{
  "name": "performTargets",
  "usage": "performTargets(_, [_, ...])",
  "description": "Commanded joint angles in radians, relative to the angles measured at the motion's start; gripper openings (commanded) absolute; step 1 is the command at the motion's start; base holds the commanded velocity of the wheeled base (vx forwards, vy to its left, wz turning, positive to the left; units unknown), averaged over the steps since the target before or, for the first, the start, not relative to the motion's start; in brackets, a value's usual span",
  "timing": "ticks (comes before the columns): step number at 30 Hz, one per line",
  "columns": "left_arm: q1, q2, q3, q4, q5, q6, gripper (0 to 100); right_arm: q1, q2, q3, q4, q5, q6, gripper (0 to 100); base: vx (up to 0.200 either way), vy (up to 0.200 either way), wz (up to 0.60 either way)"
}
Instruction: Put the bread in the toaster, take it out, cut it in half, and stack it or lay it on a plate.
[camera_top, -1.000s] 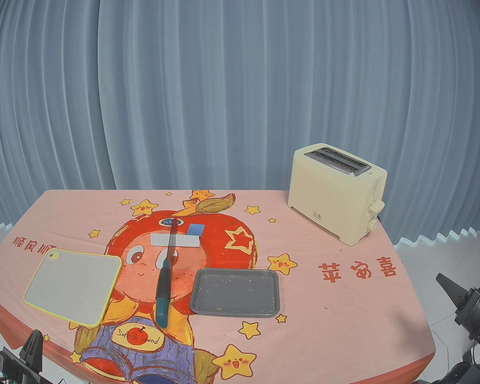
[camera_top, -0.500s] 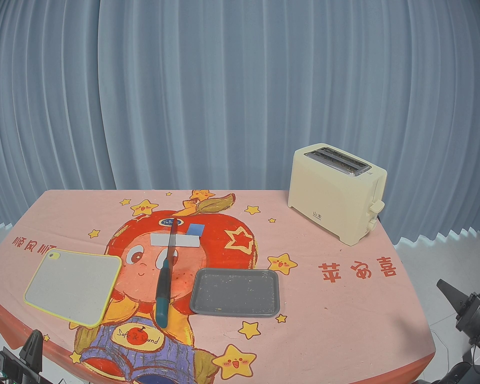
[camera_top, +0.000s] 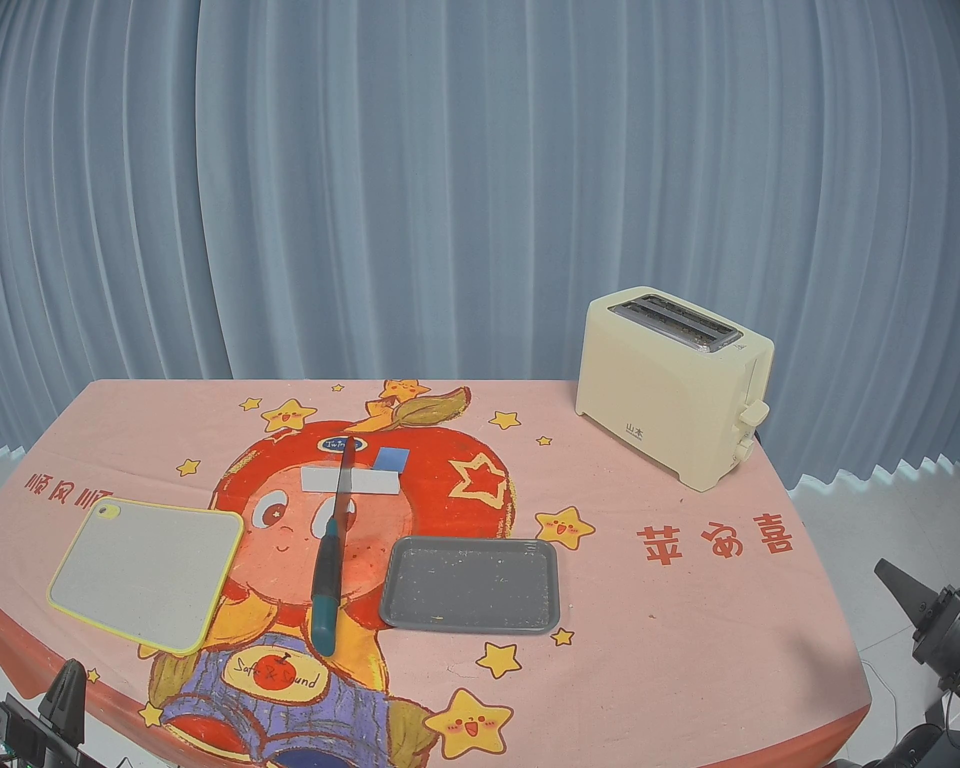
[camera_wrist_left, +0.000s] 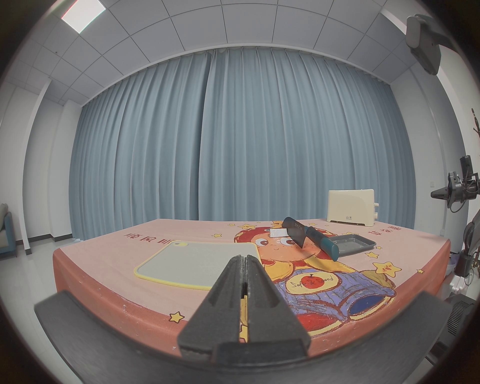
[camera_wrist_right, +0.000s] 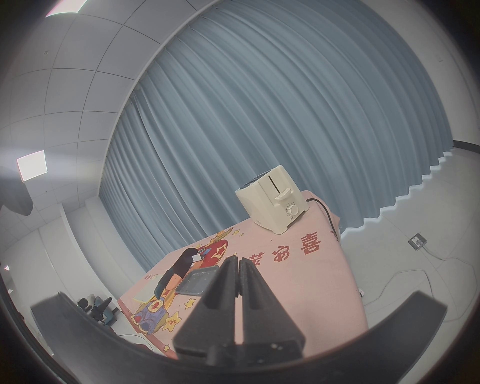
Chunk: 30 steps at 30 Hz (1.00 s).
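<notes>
Nearest, off the desk's (camera_top: 680, 620) 7 o'clock corner, the left gripper (camera_wrist_left: 244, 262) has its fingers pressed together on nothing. Off the 4 o'clock edge the right gripper (camera_wrist_right: 238, 265) is likewise pressed together and empty. On the pink cartoon-printed desk lie a grey, yellow-rimmed cutting board (camera_top: 145, 572), a teal-handled knife (camera_top: 328, 560) lying 12-to-6 with its handle nearest, and a grey rectangular tray (camera_top: 470, 626). Farthest, at 2 o'clock, stands the cream two-slot toaster (camera_top: 670, 395), slots running 10-to-4. Whether bread sits inside I cannot tell. The toaster lies toward 10 o'clock from the right gripper, which I judge the nearer arm.
</notes>
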Motion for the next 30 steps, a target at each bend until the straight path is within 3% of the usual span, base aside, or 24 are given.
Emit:
performTargets(1, [0.0, -0.009, 0.018, 0.0, 0.0, 0.0, 0, 0.001, 0.003, 0.018, 0.003, 0.0, 0.0, 0, 0.0, 0.0, 0.0])
performTargets(30, [0.0, -0.009, 0.018, 0.0, 0.0, 0.0, 0, 0.001, -0.004, 0.018, 0.031, 0.005, -0.009, 0, 0.0, 0.0, 0.0])
